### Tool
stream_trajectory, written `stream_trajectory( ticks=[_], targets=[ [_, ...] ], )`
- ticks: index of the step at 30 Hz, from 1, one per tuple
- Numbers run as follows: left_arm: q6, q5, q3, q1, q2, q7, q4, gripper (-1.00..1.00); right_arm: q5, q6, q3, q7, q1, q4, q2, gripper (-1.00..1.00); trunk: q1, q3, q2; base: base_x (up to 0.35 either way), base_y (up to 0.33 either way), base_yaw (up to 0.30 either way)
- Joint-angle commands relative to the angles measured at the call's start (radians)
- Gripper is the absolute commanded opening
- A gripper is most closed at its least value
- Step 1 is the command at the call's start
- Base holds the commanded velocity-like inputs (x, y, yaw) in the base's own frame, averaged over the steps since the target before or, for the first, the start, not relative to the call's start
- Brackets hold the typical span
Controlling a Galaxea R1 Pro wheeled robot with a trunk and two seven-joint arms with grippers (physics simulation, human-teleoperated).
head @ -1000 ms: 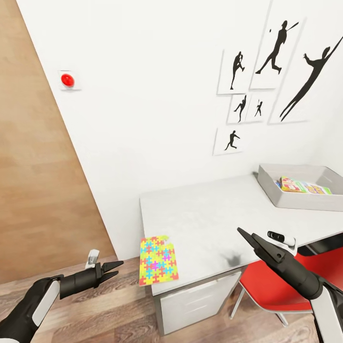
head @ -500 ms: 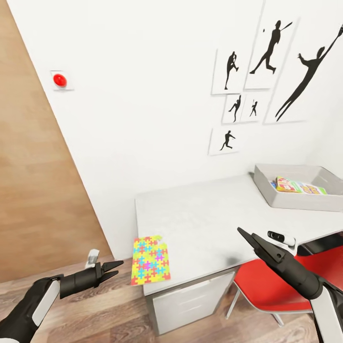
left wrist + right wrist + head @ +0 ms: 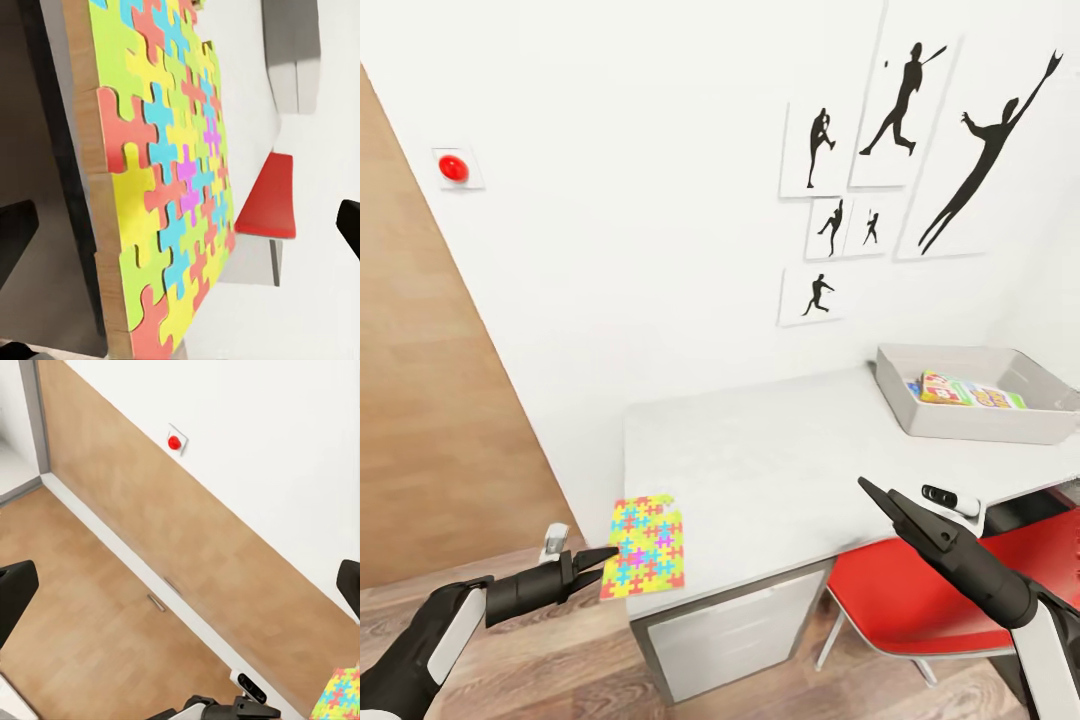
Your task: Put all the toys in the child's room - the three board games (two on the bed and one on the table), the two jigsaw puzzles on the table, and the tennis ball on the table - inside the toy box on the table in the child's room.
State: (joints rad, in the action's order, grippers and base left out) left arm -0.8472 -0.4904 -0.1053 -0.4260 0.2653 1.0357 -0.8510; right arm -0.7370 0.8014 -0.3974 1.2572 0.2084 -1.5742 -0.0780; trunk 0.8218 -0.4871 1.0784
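Toy box (image 3: 980, 425) at the table's (image 3: 780, 470) far right already holds one colourful box; a jigsaw puzzle (image 3: 643, 546) overhanging the near left corner is not yet packed. Left claw (image 3: 603, 560), just beside it, and right claw (image 3: 872, 495) are both open, empty

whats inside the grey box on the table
Inside the grey box lies a colourful flat game box. The near wall hides the rest of the floor, so anything else there cannot be seen.
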Motion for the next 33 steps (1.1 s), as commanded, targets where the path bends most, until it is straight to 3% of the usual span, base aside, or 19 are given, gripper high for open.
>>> stream_trajectory(
  ticks=[1, 33],
  targets=[
    [-0.006, -0.002, -0.001, 0.000, 0.000, 0.001, 0.000, 1.00, -0.004, 0.007, 0.000, 0.001, 0.001, 0.000, 0.000, 1.00, 0.000, -0.001, 0.001, 0.000, -0.207, 0.000],
    [-0.006, -0.003, -0.001, 0.000, 0.001, 0.002, 0.000, 1.00, -0.004, 0.006, 0.000, -0.001, 0.000, 0.000, 0.000, 1.00, 0.000, -0.001, 0.001, 0.000, -0.023, 0.000]
  ],
)
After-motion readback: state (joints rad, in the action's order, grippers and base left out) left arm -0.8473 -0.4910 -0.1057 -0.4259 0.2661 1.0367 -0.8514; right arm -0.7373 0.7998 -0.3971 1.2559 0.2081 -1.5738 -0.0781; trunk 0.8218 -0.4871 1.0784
